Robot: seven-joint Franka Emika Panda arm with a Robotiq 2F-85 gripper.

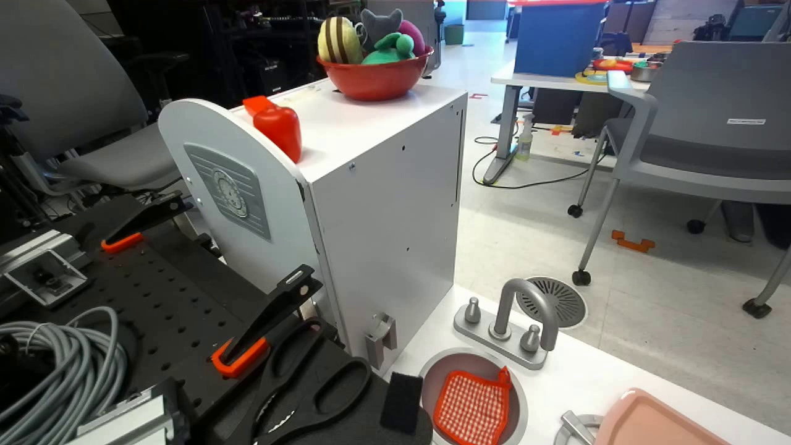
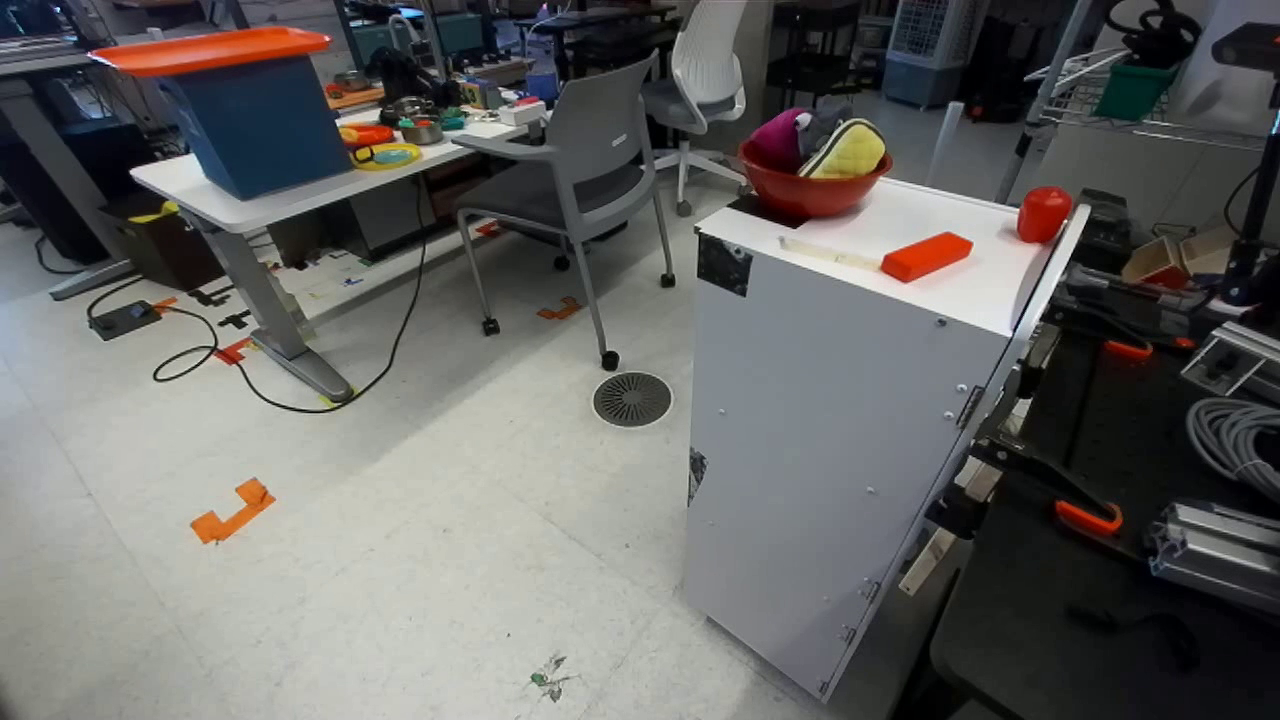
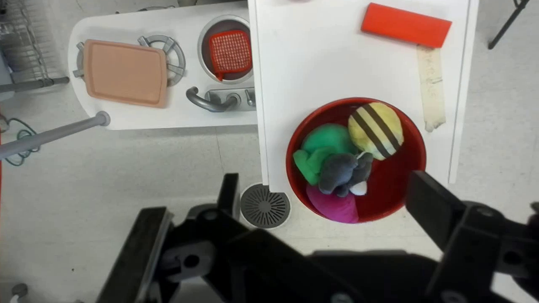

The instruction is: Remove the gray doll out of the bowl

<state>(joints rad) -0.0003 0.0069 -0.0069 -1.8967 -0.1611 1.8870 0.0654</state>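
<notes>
Gripper (image 3: 325, 191), one, black: fingers (image 3: 433, 206) spread wide apart in the wrist view, with hold of nothing; the toys show beyond the tips.

Gray doll (image 3: 337, 170), one, small, soft: inside the red bowl (image 3: 389, 181) — lying partly over a green toy (image 3: 326, 136) and a pink toy (image 3: 334, 206), just beside a yellow striped toy (image 3: 377, 130). In an exterior view its ears stick up above the rim.

Red bowl, one, round, glossy: upright on the white cabinet (image 3: 320, 54), near an edge of its top.

Red block (image 3: 406, 26), one, oblong: on the same top, apart from the bowl. Tape strip (image 3: 431, 88), one, pale, faintly marked: one end at the block.

Red pepper (image 1: 281, 127), one: just beside the curved panel (image 1: 290, 228) at the cabinet's end, in both exterior views.

Sink (image 3: 223, 26), one, round: set in a white counter (image 3: 143, 120), a red checked pot holder (image 3: 231, 50) lying in it. Faucet (image 3: 214, 103), gray: beside the sink. Board (image 3: 126, 73), one, pinkish: partly over a burner (image 3: 179, 63).

Floor drain (image 3: 265, 206), one, round, slotted.

Blue bin (image 2: 265, 130), one — orange lid (image 2: 220, 50) on top — standing on a white table (image 2: 240, 215). Gray chair (image 2: 605, 130), on casters: by that table.
</notes>
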